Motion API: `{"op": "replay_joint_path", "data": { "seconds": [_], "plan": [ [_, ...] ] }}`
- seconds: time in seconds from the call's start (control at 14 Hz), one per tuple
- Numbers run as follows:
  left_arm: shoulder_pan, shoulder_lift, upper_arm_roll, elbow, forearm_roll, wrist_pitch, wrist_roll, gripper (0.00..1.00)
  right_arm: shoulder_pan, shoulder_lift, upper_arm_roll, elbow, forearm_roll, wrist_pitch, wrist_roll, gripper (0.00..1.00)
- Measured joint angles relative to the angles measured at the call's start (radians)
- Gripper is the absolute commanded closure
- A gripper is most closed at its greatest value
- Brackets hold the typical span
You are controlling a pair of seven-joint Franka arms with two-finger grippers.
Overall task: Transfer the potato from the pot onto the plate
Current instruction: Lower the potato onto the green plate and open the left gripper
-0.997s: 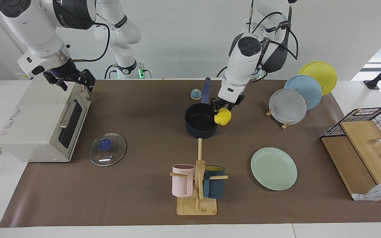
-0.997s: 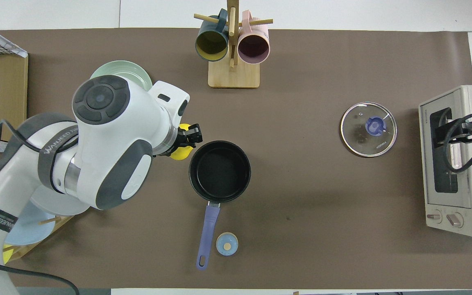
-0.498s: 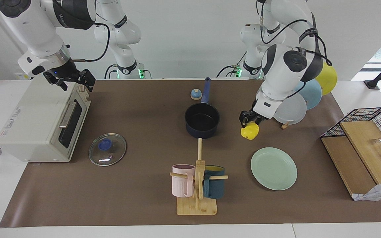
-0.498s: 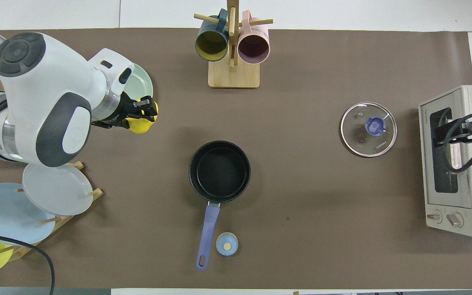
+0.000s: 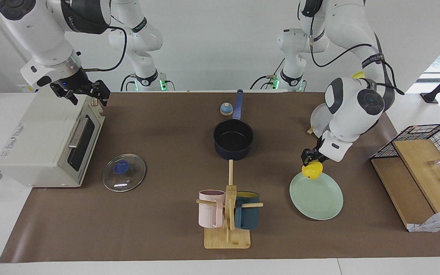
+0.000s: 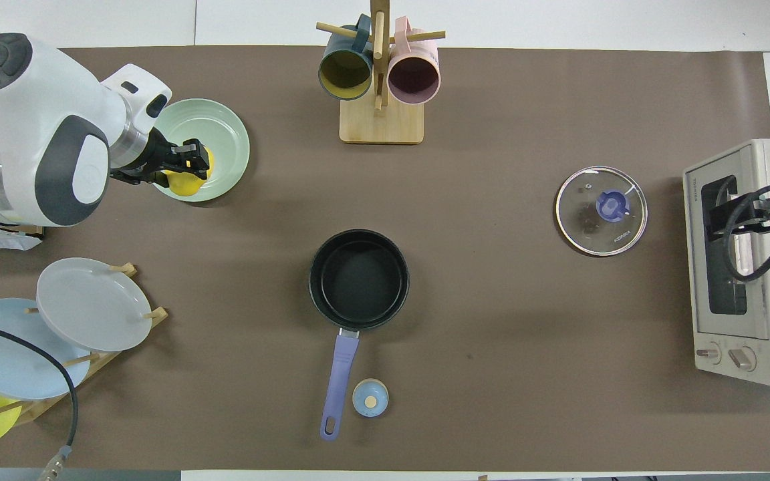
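Note:
The yellow potato (image 5: 311, 170) (image 6: 184, 183) is held in my left gripper (image 5: 310, 161) (image 6: 188, 164), which is shut on it and holds it in the air over the edge of the mint-green plate (image 5: 319, 198) (image 6: 221, 130) that is nearer to the robots. The dark navy pot (image 5: 233, 139) (image 6: 359, 278) with its blue handle stands empty mid-table. My right gripper (image 5: 84, 91) (image 6: 752, 217) waits over the toaster oven.
A toaster oven (image 5: 48, 141) stands at the right arm's end, a glass lid (image 5: 124, 172) beside it. A mug tree (image 5: 227, 214) stands beside the plate. A plate rack (image 6: 57, 321), a wire basket (image 5: 422, 152) and a small blue bell (image 5: 225, 109) are also here.
My left gripper has carried the potato from beside the pot's rim toward the left arm's end of the table, and now holds it over the plate's edge. The right arm has not moved.

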Motion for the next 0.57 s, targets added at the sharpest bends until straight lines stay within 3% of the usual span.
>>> {"op": "replay_joint_path", "data": {
  "seconds": [0.21,0.57],
  "plan": [
    [0.0,0.061,-0.001,0.006,0.014,0.051,0.001,1.0,0.0,0.0,0.0,0.0,0.0,0.0,0.0,0.0],
    [0.006,0.097,-0.001,0.011,0.025,0.107,0.001,1.0,0.0,0.0,0.0,0.0,0.0,0.0,0.0,0.0]
  ]
}}
